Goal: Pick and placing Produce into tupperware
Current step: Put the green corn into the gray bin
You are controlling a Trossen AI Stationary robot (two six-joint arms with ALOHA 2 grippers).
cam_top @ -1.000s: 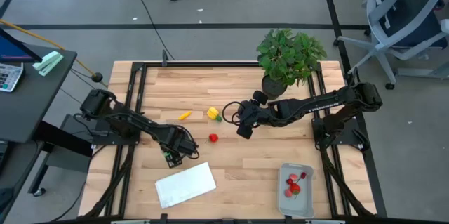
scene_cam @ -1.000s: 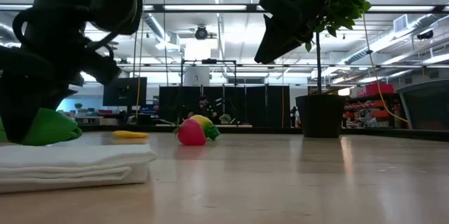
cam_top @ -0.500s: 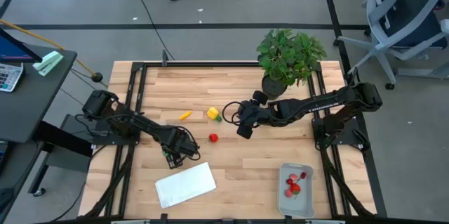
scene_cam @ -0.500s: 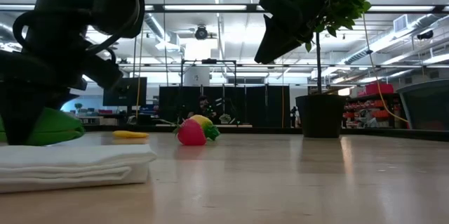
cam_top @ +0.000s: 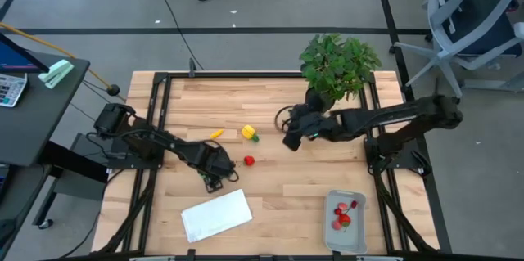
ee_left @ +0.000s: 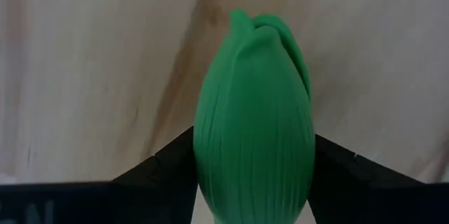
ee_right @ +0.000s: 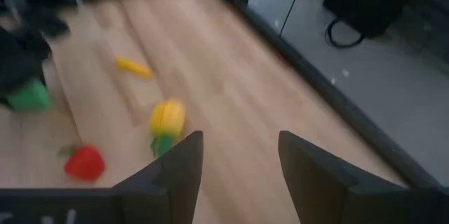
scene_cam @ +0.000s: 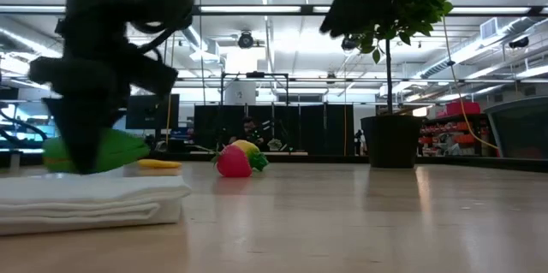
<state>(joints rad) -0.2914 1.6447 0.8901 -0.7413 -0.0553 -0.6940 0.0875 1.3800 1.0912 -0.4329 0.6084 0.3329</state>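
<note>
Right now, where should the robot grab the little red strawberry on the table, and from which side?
Probably from straight above, across its round red middle. The strawberry lies alone on the bare wood of the table, so fingers can drop on either side. Its leafy green end is thin and floppy-looking, so a poor hold. The right pincer is open and empty; the left pincer already holds the green vegetable.
</note>
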